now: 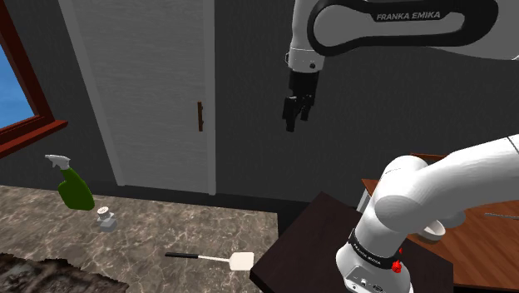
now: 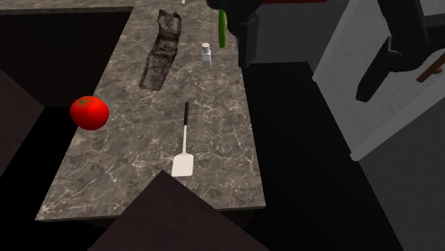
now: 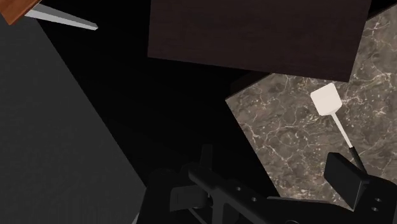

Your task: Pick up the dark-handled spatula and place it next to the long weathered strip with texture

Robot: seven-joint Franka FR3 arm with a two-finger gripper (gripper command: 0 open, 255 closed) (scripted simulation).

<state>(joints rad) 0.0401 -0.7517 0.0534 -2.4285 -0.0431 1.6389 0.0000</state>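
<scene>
The spatula (image 1: 212, 260) lies flat on the marble counter (image 1: 150, 233) near its front edge, with a black handle and a white blade (image 1: 241, 261). In the second exterior view the spatula (image 2: 184, 142) points its handle toward the long rough dark strip (image 2: 162, 48) at the counter's far end. My gripper (image 1: 296, 112) hangs high in the air, up and to the right of the spatula, open and holding nothing. In the wrist view the spatula (image 3: 334, 114) lies far below, beyond one black finger (image 3: 347, 178).
A green spray bottle (image 1: 75, 187) and a small shaker (image 1: 106, 219) stand on the counter near the strip (image 1: 33, 275). A red tomato (image 2: 89, 113) sits by the counter's edge. The dark stand (image 1: 308, 241) adjoins the counter, and a wooden table (image 1: 482, 241) lies beyond it.
</scene>
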